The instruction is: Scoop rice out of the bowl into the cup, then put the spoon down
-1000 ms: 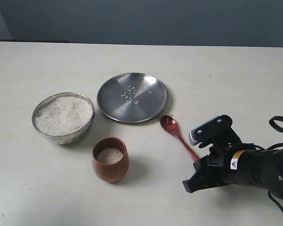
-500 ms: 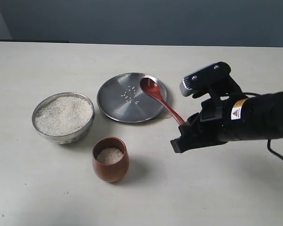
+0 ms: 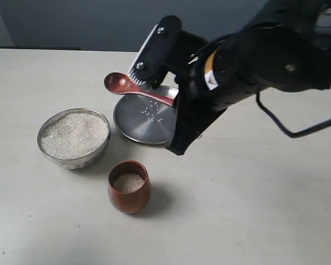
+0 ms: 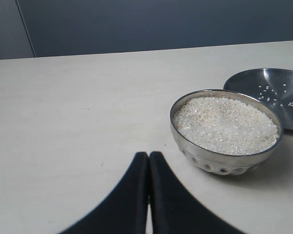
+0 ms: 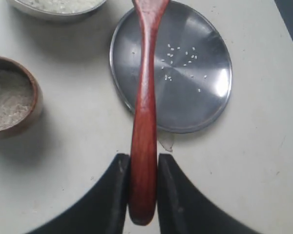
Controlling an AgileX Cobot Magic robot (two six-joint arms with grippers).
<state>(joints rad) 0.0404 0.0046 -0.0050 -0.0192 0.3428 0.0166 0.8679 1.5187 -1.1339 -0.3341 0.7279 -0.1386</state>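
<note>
The right hand [image 5: 143, 160] grips the slim reddish-brown wooden spoon [image 3: 138, 90] above the flat steel plate [image 3: 143, 126]; the left hand [image 4: 148, 157] is closed, empty, near the rice-filled steel bowl [image 4: 211, 164]. Pale desk [image 3: 265, 193]; behind, seemingly a dark blue-grey wall [image 3: 71, 22].

Lighting is even, diffuse and moderately bright. The pale matte tabletop [image 3: 276, 193] is uniformly lit up to the dark wall [image 3: 71, 22] behind its far edge. Soft shadows fall toward the right edge from the small reddish-brown wooden cup [image 3: 129, 186] and the deep shiny steel bowl [image 3: 74, 137]. The flat shallow steel plate [image 5: 200, 112] shows rim glare. In the exterior view the black right arm [image 3: 254, 55] is blurred. In the right wrist view the black fingers [image 5: 112, 200] of the right gripper [image 5: 143, 163] are soft, while the slim glossy reddish-brown wooden spoon [image 5: 144, 122] is sharp.
</note>
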